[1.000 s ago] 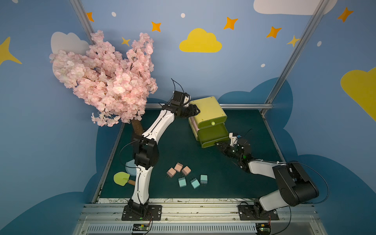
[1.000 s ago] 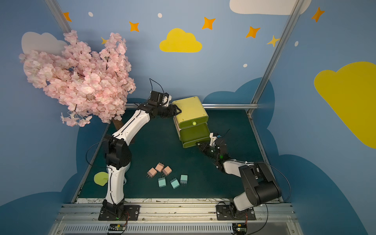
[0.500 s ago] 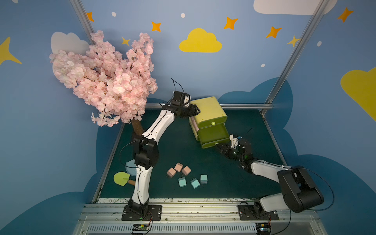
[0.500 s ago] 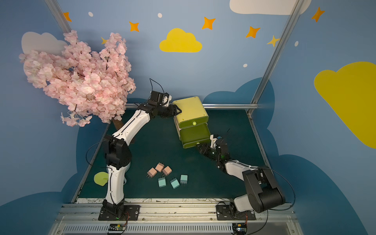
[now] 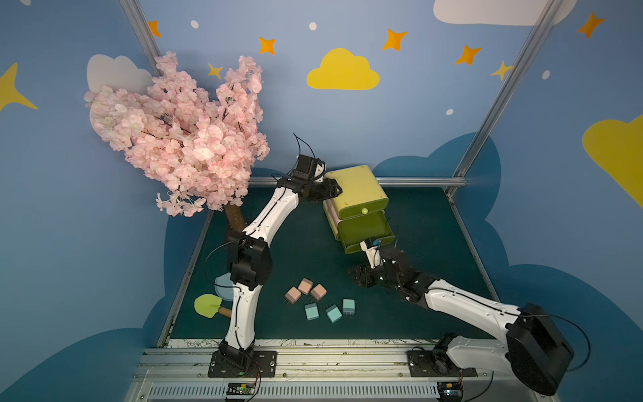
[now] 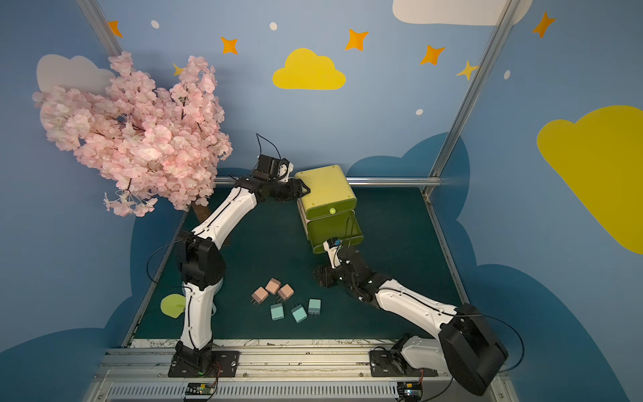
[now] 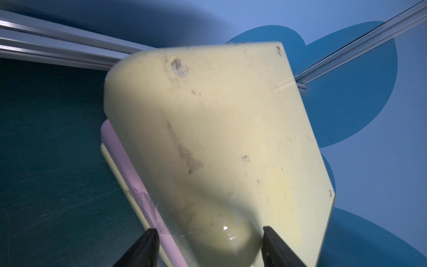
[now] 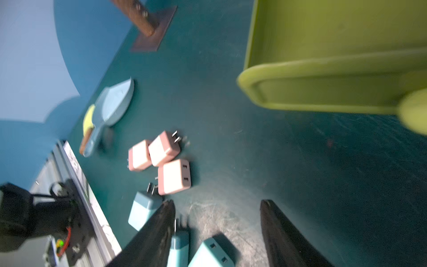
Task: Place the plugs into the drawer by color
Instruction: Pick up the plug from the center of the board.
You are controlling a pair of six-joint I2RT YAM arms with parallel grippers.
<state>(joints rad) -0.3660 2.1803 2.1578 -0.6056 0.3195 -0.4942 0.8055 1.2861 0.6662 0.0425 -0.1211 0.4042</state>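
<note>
The yellow-green drawer (image 5: 355, 188) (image 6: 327, 188) stands at the back of the mat, and one lower drawer (image 8: 323, 69) is pulled out. I cannot make out what is inside it. My left gripper (image 5: 335, 189) (image 7: 208, 231) is open at the cabinet's rear top corner. Three peach-pink plugs (image 5: 305, 286) (image 8: 164, 148) and three light blue plugs (image 5: 333, 313) (image 8: 143, 212) lie loose on the mat near the front. My right gripper (image 5: 356, 278) (image 8: 217, 203) hangs open and empty between the pulled-out drawer and the plugs. Its fingertips are behind the blue plugs.
A pink blossom tree (image 5: 181, 139) leans over the back left, its trunk (image 8: 138, 18) on a brown base. A blue scoop (image 8: 115, 101) and a yellow-green shovel (image 5: 208, 306) lie at the front left by the left arm's base. Metal rails edge the mat.
My right gripper has opened and drawn back from the drawer front, moving forward and left toward the plugs. The left gripper and the drawer have not moved.
</note>
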